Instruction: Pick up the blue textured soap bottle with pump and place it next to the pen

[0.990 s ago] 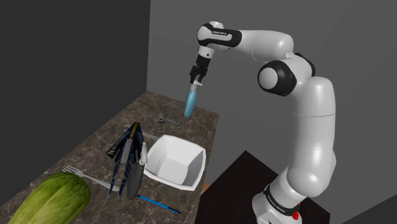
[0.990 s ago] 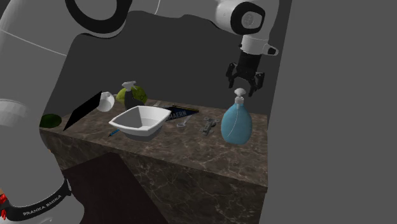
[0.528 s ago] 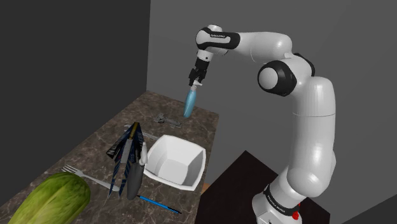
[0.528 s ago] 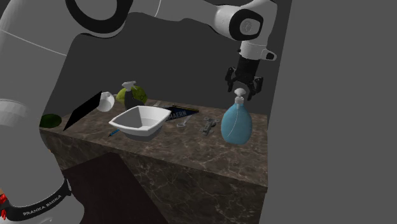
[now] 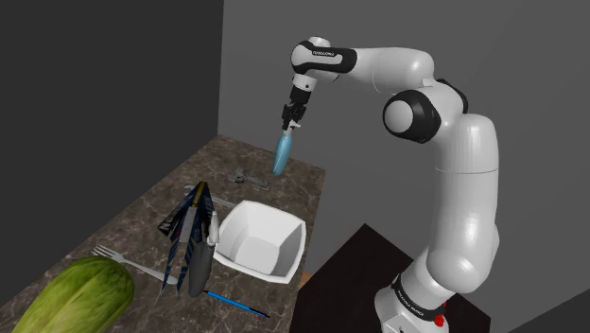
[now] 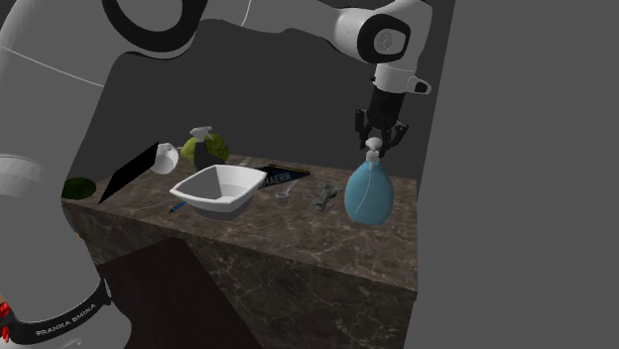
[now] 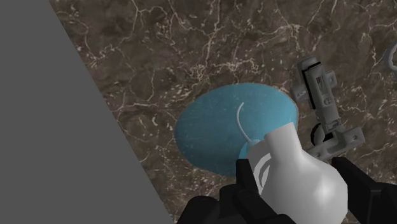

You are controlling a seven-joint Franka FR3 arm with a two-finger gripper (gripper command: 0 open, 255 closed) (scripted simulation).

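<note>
The jaws are open around the pale pump [image 7: 299,181] of the soap bottle [image 6: 368,193], one black finger [image 7: 251,181] on each side of it. They point straight down from above, and the white arm [image 5: 454,180] reaches over from its stand.

The soap bottle is blue, flat and rounded. It stands upright on the dark brown marble tabletop [image 6: 298,243], near the far corner beside the grey wall [image 5: 274,57]. In the wrist view its blue body [image 7: 229,130] spreads out below the pump.

Just beside the bottle lies a small grey metal part [image 7: 321,105], apart from it. Further along the tabletop sits a white, squarish bowl [image 5: 260,236].

The pen [image 5: 236,304] is thin and blue. It lies near the tabletop's front edge on the far side of the bowl, well apart from the bottle.

Next to the bowl rest a dark bottle with a pale top and a dark blue patterned packet, then a fork [image 5: 128,260] and a green head of lettuce [image 5: 71,298].
</note>
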